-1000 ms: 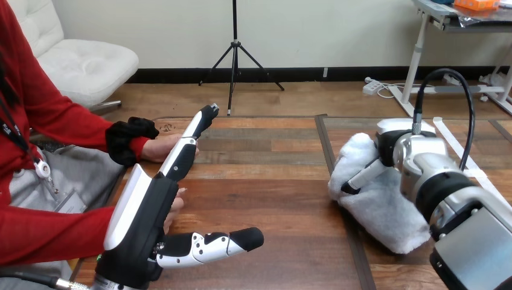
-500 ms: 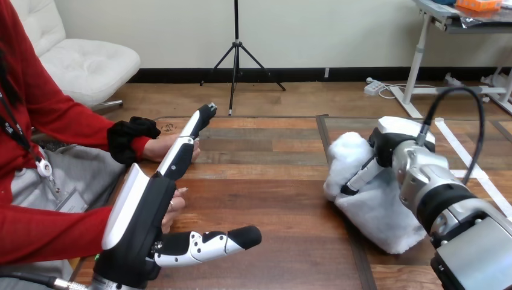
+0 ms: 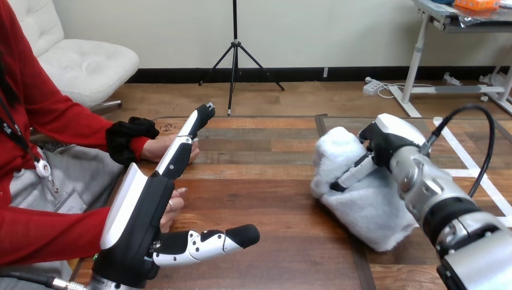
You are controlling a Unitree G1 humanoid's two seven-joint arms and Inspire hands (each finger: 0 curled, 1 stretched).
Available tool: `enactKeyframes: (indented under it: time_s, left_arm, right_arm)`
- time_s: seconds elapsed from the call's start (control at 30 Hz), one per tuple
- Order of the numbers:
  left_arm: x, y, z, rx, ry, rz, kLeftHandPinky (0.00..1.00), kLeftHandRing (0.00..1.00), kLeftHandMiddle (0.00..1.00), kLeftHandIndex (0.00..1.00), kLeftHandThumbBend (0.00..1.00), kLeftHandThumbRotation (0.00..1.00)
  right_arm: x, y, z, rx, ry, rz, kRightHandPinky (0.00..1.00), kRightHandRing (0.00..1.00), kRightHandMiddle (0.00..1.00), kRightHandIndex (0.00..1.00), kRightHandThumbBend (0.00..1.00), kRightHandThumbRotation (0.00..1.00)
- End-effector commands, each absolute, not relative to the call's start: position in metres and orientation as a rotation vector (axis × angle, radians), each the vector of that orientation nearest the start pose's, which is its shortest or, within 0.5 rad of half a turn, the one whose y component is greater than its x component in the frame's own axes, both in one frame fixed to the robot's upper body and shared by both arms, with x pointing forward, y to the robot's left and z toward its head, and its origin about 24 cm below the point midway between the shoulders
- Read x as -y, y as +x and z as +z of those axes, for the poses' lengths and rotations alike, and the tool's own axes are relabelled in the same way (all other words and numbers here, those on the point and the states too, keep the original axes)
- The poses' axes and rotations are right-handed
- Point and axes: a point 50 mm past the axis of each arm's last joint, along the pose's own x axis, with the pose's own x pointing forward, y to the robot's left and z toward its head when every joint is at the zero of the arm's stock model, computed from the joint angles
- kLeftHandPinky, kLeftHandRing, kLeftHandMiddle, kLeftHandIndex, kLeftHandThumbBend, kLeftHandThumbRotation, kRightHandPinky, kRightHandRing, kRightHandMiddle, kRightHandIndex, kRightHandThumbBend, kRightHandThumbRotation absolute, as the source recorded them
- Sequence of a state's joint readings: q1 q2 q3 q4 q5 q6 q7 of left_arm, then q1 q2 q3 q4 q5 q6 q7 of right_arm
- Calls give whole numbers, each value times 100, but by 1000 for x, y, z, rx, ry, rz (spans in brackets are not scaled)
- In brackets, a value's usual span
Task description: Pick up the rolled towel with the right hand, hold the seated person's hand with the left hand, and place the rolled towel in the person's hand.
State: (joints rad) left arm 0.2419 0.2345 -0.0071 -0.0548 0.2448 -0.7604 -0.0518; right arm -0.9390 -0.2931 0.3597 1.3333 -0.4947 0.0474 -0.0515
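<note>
My right hand (image 3: pixel 386 142) is shut on the rolled white towel (image 3: pixel 362 205), its fingers (image 3: pixel 350 175) curled over the towel's upper left part at the table's right. Whether the towel rests on the wood or hangs just above it, I cannot tell. At the left my left hand (image 3: pixel 142 214) stands open on edge, fingers straight and pointing away, thumb (image 3: pixel 238 235) stretched to the right. One of the person's hands (image 3: pixel 154 147) lies on the table just behind my straight fingers. The person's nearer hand (image 3: pixel 174 204) peeks out from behind my left palm, touching or very close to it.
The wooden table (image 3: pixel 265 199) has a dark seam (image 3: pixel 321 142) running front to back between my two hands. White tape strips (image 3: pixel 462 158) lie on its far right. The person's red sleeves and lap fill the left side.
My right hand has carried the towel leftward, toward the middle of the table. My left hand and the person's hands have stayed nearly still.
</note>
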Motion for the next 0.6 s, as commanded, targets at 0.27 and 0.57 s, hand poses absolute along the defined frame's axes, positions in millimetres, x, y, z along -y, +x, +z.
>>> enactKeyframes:
  time_s: [0.27, 0.57]
  left_arm:
    - [-172, 192, 88, 632, 472, -216, 94, 95, 96, 97, 100, 58]
    - [-172, 192, 89, 631, 473, -215, 94, 95, 95, 96, 100, 57]
  right_arm:
    - [194, 394, 82, -190, -998, 21, 25, 32, 41, 44, 89, 0]
    - [196, 390, 84, -103, -888, -16, 26, 33, 45, 45, 88, 0]
